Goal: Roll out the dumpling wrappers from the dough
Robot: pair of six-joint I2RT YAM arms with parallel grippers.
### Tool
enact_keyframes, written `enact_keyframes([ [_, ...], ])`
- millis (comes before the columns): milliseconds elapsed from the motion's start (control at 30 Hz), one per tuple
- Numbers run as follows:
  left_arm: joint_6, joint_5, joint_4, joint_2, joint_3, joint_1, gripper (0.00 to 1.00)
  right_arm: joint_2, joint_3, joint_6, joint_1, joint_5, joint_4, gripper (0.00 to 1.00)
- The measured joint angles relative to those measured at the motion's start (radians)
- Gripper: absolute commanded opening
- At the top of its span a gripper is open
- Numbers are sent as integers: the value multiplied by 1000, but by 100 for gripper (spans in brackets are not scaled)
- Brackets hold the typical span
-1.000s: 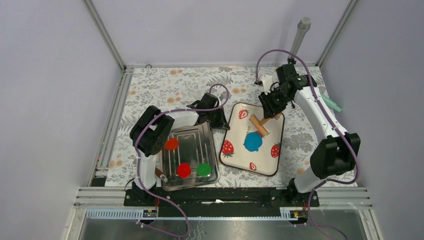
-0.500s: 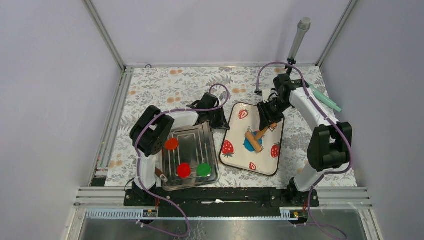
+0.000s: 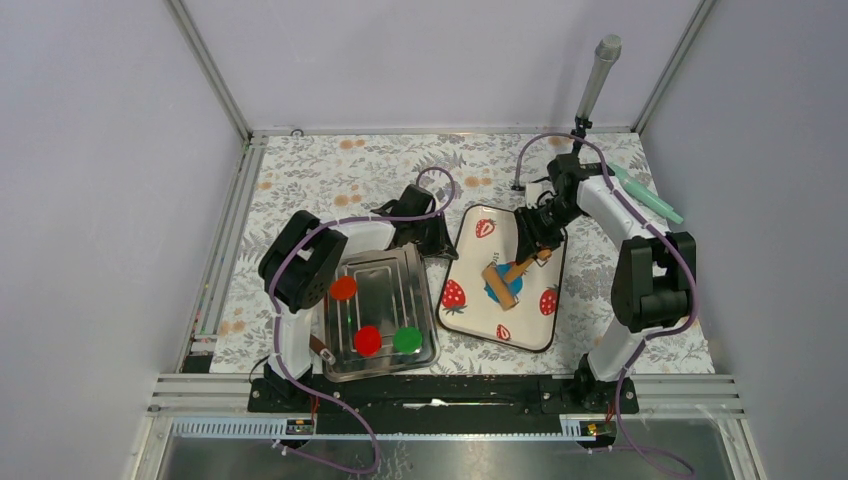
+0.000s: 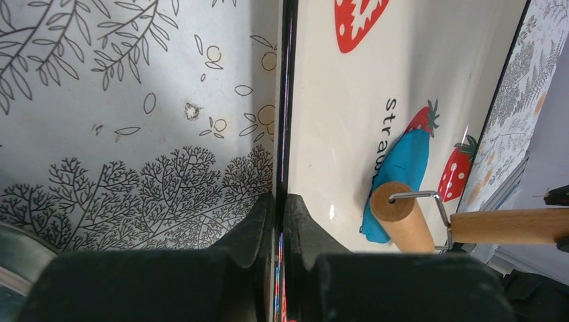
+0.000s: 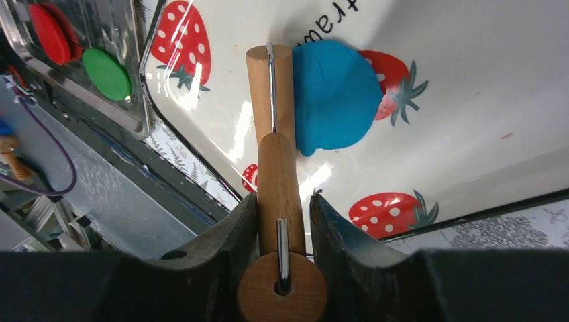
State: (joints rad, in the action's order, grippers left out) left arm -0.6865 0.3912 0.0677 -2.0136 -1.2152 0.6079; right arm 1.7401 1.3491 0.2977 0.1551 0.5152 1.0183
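Note:
The blue dough lies flattened on a white strawberry-print tray. A wooden roller rests across it and hides part of it from above. My right gripper is shut on the roller's handle. In the right wrist view the drum sits at the left edge of the dough. My left gripper is shut on the tray's rim at its far left side. The left wrist view shows the dough behind the drum's end.
A metal tray stands near the left arm's base, holding an orange-red disc, a red disc and a green disc. A grey post and a green tool are at the back right.
My right gripper has drawn the roller from beyond the dough toward the near edge, so it now lies over the dough. The left gripper has stayed on the tray's rim.

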Motion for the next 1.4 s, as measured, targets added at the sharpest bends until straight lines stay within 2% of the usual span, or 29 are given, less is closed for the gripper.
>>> enact_keyframes([
  [300, 0, 11, 6, 0, 0, -9, 0, -6, -99, -61, 54, 88, -85, 0],
  [567, 1, 12, 6, 0, 0, -9, 0, 6, -118, -53, 83, 162, -74, 0],
  [700, 0, 12, 7, 0, 0, -10, 0, 18, 2, 45, 95, 155, 16, 0],
  [867, 0, 13, 8, 0, 0, -10, 0, 26, 352, 204, 106, 157, 199, 0],
  [967, 0, 13, 8, 0, 0, -10, 0, -31, 407, 311, 135, 94, 218, 0],
  [1033, 0, 13, 8, 0, 0, -10, 0, -85, 371, 374, 166, 29, 225, 0],
  [1133, 0, 13, 8, 0, 0, -10, 0, -201, 229, 472, 254, -111, 183, 0],
  [1300, 0, 13, 8, 0, 0, -10, 0, -389, -53, 629, 474, -349, 22, 0],
  [1400, 0, 13, 8, 0, 0, -10, 0, -423, -121, 688, 546, -438, -42, 0],
])
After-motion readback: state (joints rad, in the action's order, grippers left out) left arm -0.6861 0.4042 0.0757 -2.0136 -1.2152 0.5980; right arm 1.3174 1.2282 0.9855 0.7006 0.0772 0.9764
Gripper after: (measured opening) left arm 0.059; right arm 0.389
